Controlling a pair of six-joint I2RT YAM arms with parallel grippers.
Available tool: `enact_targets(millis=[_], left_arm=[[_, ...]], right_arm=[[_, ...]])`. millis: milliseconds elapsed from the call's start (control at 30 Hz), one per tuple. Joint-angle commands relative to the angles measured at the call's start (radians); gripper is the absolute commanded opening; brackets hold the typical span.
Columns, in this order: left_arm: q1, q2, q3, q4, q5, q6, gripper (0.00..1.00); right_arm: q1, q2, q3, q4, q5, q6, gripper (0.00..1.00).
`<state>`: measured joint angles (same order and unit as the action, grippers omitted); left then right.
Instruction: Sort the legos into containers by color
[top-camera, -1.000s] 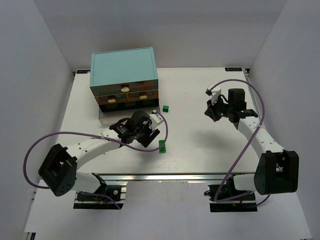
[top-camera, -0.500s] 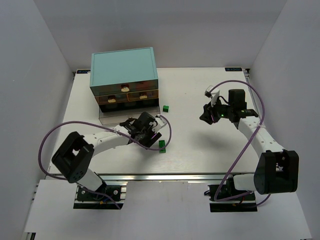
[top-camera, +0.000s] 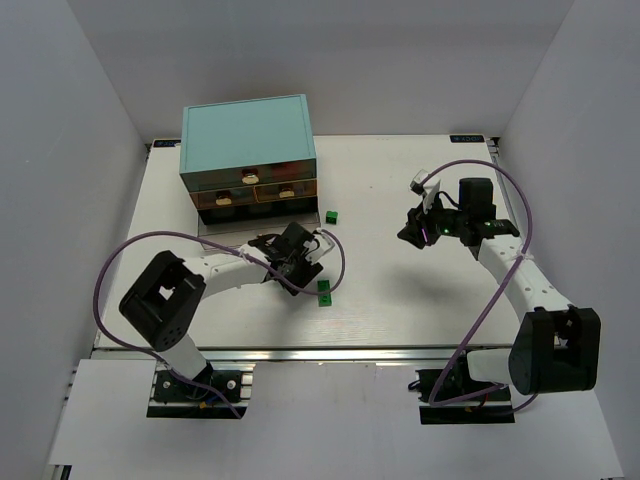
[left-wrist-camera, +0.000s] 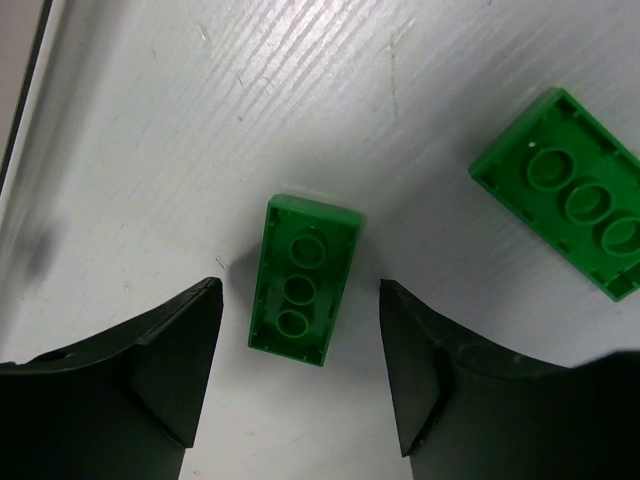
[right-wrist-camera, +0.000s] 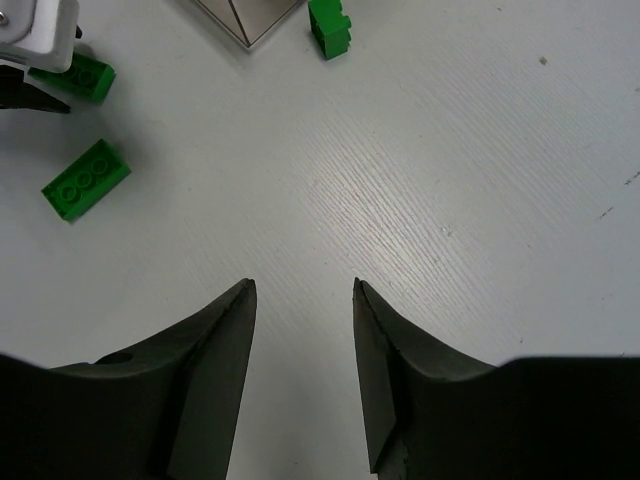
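Observation:
Two green legos lie on the white table in the left wrist view. One (left-wrist-camera: 303, 278) rests upside down between the fingertips of my left gripper (left-wrist-camera: 300, 288), which is open and touches nothing. The other (left-wrist-camera: 565, 190) lies to its right, also visible from above (top-camera: 324, 292). A third, smaller green lego (top-camera: 331, 216) sits near the cabinet. The containers (top-camera: 250, 186) are drawers with cream knobs in the teal cabinet (top-camera: 247, 135). My right gripper (right-wrist-camera: 304, 285) hangs open and empty over bare table at the right (top-camera: 412, 231).
A clear pulled-out drawer (top-camera: 222, 236) juts from the cabinet's bottom, just beyond my left gripper (top-camera: 300, 262). The right wrist view shows its corner (right-wrist-camera: 250, 22) and the green bricks (right-wrist-camera: 86, 179) far ahead. White walls enclose the table.
My right gripper has opened from shut and drifted slightly left. The left arm's elbow has swung in towards the table while its gripper settled over a green brick.

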<state>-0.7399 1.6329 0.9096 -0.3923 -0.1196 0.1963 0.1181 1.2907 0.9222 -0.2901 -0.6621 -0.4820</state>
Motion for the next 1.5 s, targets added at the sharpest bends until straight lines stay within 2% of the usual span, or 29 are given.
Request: enact_targets(millis=[0,67,167,200,233,333,467,500,600,667,733,833,1000,1167,1467], left_arm=[[0.007,0.016,0.026,-0.016,0.009,-0.006,0.72],[0.007,0.025,0.026,-0.020,0.020,-0.011,0.70],[0.016,0.034,0.031,-0.025,0.038,-0.017,0.56],[0.016,0.035,0.031,-0.028,0.047,-0.021,0.47],[0.016,0.033,0.031,-0.029,0.047,-0.024,0.42],[0.016,0.012,0.025,-0.022,0.046,-0.029,0.32],[0.016,-0.079,0.014,0.001,0.025,-0.047,0.23],[0.016,-0.149,0.003,0.025,0.023,-0.061,0.21],[0.016,-0.305,-0.034,0.110,-0.027,-0.075,0.09],[0.016,-0.352,-0.044,0.139,-0.105,-0.071,0.02],[0.016,-0.389,-0.043,0.184,-0.141,-0.038,0.01],[0.025,-0.375,-0.020,0.224,-0.169,0.043,0.01],[0.034,-0.222,0.092,0.179,-0.289,0.222,0.00],[0.057,-0.105,0.143,0.253,-0.377,0.376,0.00],[0.105,-0.007,0.210,0.322,-0.452,0.475,0.03]], right_arm=[[0.000,-0.027,0.023,0.011,-0.034,-0.004,0.49],[0.002,-0.031,0.021,0.012,-0.036,-0.004,0.49],[0.000,-0.039,0.017,0.020,-0.037,-0.003,0.49],[-0.003,-0.042,0.017,0.020,-0.039,-0.003,0.49],[-0.003,-0.045,0.014,0.020,-0.040,-0.003,0.49],[-0.003,-0.047,0.012,0.023,-0.047,-0.004,0.49],[0.000,-0.047,0.012,0.023,-0.050,-0.003,0.48],[-0.001,-0.050,0.012,0.023,-0.051,-0.003,0.47],[0.003,-0.056,0.009,0.031,-0.054,-0.001,0.40],[0.003,-0.054,0.007,0.029,-0.060,0.000,0.33],[0.003,-0.054,0.007,0.032,-0.067,0.006,0.24],[0.006,-0.063,0.001,0.045,-0.076,0.014,0.20],[0.006,-0.083,-0.005,0.049,-0.099,0.019,0.20],[0.005,-0.097,-0.009,0.057,-0.117,0.025,0.20],[0.009,-0.106,-0.014,0.062,-0.140,0.029,0.20]])
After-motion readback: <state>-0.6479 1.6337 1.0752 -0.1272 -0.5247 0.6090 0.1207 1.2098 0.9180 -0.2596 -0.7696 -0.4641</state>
